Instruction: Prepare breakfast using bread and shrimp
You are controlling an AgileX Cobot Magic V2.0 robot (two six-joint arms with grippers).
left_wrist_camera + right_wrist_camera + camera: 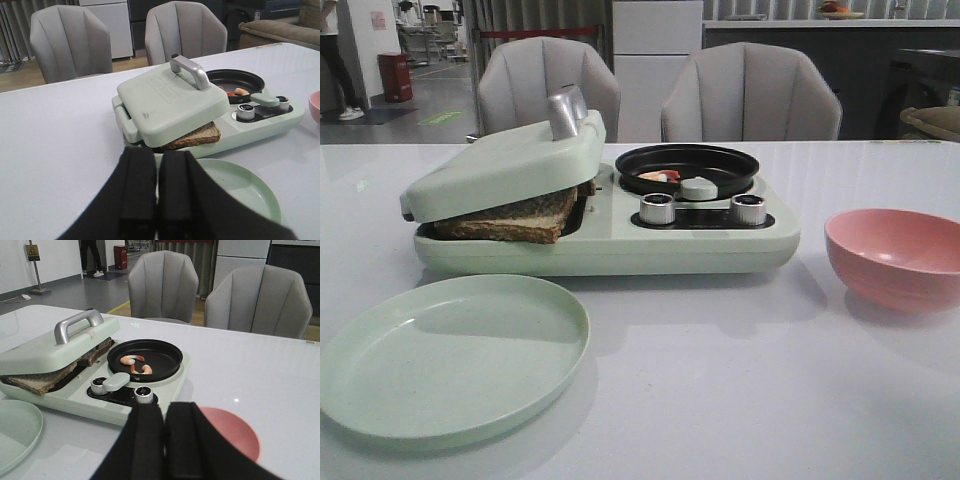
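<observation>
Two shrimp (137, 364) in pan (165, 361), bread (510, 222) (mostly hidden) under lid (500, 160)

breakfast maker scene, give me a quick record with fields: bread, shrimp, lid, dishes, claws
bread: browned slices stacked in the press side of the breakfast maker, edges sticking out
shrimp: two curled orange-white pieces in the round black pan
lid: pale green lid resting tilted on the bread, not fully shut, metal handle on top
dishes: green plate in front of the maker, pink bowl to its right, nothing visible in either
left claw: shut, holding nothing
right claw: shut, holding nothing
</observation>
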